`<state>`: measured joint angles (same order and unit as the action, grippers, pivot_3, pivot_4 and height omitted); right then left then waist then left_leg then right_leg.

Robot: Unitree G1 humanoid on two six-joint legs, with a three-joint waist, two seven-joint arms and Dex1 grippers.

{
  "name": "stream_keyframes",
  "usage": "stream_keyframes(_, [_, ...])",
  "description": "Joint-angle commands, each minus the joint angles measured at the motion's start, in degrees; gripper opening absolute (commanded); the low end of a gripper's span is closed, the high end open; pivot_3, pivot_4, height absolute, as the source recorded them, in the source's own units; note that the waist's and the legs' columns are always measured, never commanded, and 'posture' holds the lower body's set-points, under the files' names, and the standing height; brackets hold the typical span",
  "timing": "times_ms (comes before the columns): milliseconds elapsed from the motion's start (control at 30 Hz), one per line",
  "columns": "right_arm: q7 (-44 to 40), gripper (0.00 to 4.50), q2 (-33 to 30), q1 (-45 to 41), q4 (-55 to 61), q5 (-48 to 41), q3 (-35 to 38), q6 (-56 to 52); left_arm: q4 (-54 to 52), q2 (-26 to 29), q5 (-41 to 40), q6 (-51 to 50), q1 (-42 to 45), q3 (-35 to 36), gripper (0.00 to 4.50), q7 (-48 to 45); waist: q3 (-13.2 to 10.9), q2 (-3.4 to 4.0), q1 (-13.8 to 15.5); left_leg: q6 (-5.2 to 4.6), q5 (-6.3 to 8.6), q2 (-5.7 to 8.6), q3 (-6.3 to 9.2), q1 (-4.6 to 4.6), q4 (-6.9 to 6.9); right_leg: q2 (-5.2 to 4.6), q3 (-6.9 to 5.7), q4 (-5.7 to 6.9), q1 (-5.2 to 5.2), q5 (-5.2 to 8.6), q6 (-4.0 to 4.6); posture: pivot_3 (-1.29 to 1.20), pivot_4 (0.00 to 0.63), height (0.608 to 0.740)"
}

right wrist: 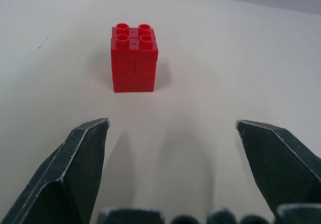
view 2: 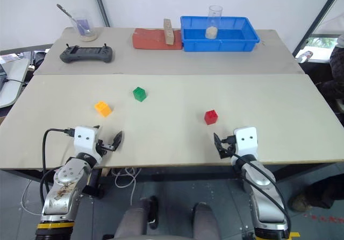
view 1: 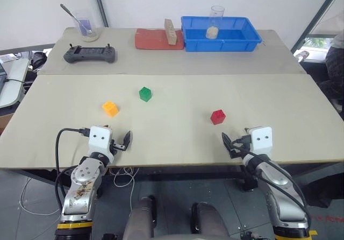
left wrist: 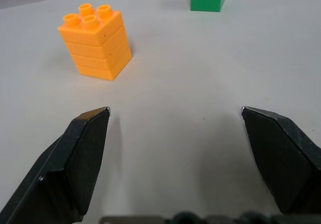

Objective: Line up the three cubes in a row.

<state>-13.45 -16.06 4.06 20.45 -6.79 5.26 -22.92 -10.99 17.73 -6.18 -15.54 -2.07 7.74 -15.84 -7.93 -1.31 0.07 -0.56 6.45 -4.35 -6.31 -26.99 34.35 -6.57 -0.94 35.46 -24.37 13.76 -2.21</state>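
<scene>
Right now nothing is lined up: the red cube (view 1: 217,116), green cube (view 1: 145,93) and orange cube (view 1: 110,108) sit well apart on the surface (view 1: 177,138). My left gripper (view 1: 119,141) is spread wide and empty near the orange cube, and my right gripper (view 1: 232,144) is spread and empty just short of the red one. I judge this the reach before a first grasp. Next, my right gripper should advance, straddle the red cube squarely and close.
</scene>
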Motion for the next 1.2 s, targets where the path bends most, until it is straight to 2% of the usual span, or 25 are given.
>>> stream_keyframes(33, [0.1,4.5,-0.5,-0.7,2.1,0.2,0.5,0.8,1.1,0.3,0.4,-0.2,-0.2,-1.2,4.46,-0.7,0.0,0.0,0.0,0.0,0.0,0.0,0.0,0.0,0.0,0.0,0.0,-0.01,0.0,0.0,0.0,0.0,0.15,0.74])
stream_keyframes(267, [-0.7,4.5,-1.1,-0.2,4.1,0.2,-0.8,-0.2,-1.1,5.9,-4.9,1.7,3.1,-3.9,4.46,-14.0,0.0,0.02,0.1,0.0,0.0,-0.02,-0.03,-0.1,-0.07,0.01,-0.07,-0.22,-0.02,-0.04,0.02,0.0,0.15,0.74])
stream_keyframes(433, [-0.3,4.5,-0.8,-2.3,3.7,-0.3,-0.9,-2.0,-3.6,12.7,-10.0,0.8,9.4,-8.3,4.46,-28.9,0.0,0.01,0.0,0.0,0.0,-0.06,-0.08,-0.27,-0.1,0.04,-0.17,-0.36,-0.15,-0.23,0.2,0.0,0.15,0.74])
stream_keyframes(600, [-0.7,4.5,-0.4,-6.2,0.9,-1.0,-1.5,-2.7,-4.4,15.7,-15.9,-2.9,18.1,-11.4,4.46,-38.9,0.0,0.0,0.0,0.0,-0.01,-0.05,-0.13,-0.27,-0.11,0.08,-0.21,-0.37,-0.15,-0.34,0.35,0.0,0.15,0.74])
stream_keyframes(867, [-0.2,4.5,2.0,-12.9,-8.9,0.0,-2.8,0.0,-0.9,15.1,-17.6,-3.1,25.4,-11.8,4.46,-42.9,0.0,-0.03,-0.5,-0.06,-0.05,-0.04,-0.11,-0.26,0.05,0.28,-0.08,-0.27,0.16,-0.37,0.31,0.0,0.15,0.74])
stream_keyframes(1167, [-1.1,4.5,3.5,-18.4,-18.0,0.3,-3.9,5.1,-0.3,15.2,-18.0,-3.4,26.6,-11.5,4.46,-43.8,-0.1,-0.02,-0.8,-0.06,-0.05,-0.06,-0.07,-0.29,0.34,0.33,-0.05,-0.16,0.23,-0.41,0.23,0.0,0.15,0.74])
stream_keyframes(1200, [-1.1,4.24,3.6,-18.8,-18.9,0.3,-3.9,5.7,-0.3,15.3,-17.9,-3.4,26.6,-11.4,4.49,-43.7,-0.1,-0.02,-0.7,-0.06,-0.05,-0.06,-0.07,-0.29,0.35,0.33,-0.05,-0.15,0.23,-0.41,0.23,0.0,0.15,0.74])
